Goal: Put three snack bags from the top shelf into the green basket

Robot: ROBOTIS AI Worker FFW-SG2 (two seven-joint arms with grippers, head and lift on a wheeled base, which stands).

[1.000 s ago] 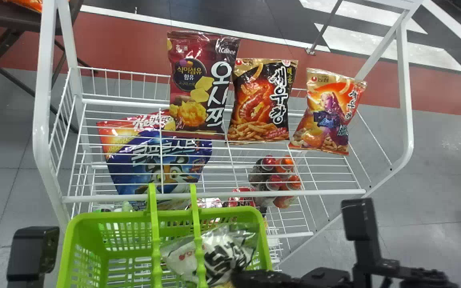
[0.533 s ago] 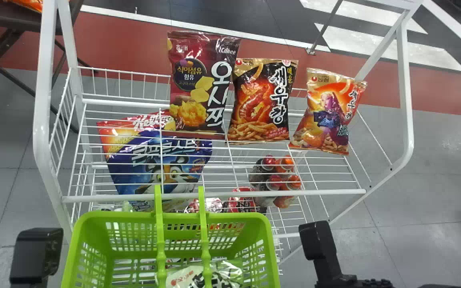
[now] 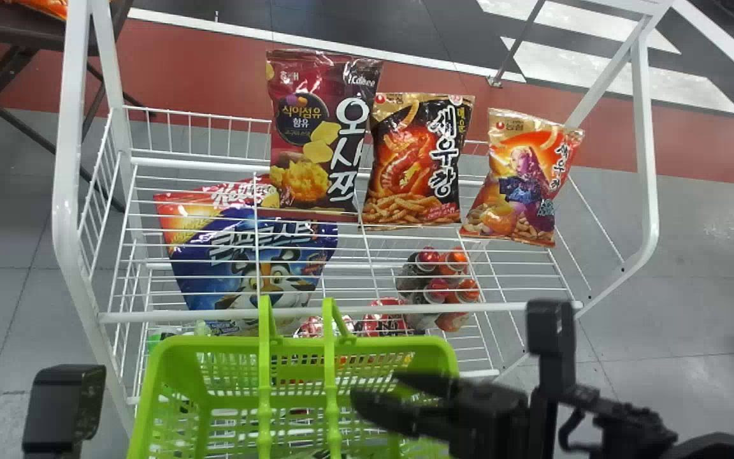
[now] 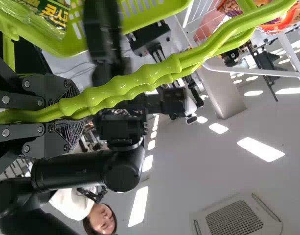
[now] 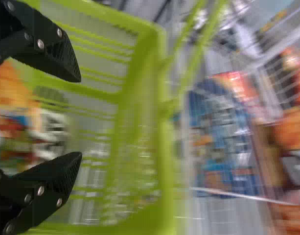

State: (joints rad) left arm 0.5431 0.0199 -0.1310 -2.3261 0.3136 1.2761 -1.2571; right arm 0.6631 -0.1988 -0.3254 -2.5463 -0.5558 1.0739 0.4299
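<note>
Basket [image 3: 367, 345] shifting right; right gripper [image 3: 376, 387] over it, fingers parted; left gripper [image 3: 61, 408] clasping handles [image 4: 145, 77]; snack bags [image 3: 415, 159] resting beyond basket.

Three cams, all catch green basket [image 3: 182, 345]

Head: high, looks forward and down, white rack [image 3: 341, 312] too. Left wrist: close by handles [image 4: 140, 78], faces ceiling [image 4: 213, 161]. Right wrist: close, looks into green basket; shares blue pouch [image 3: 214, 274] with head.

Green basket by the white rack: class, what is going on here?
A robot's left hand is closed on the handles of the green basket. Its right hand is open and empty, over the basket's right side. At least one snack bag lies inside, and three bags are on the top shelf.
</note>
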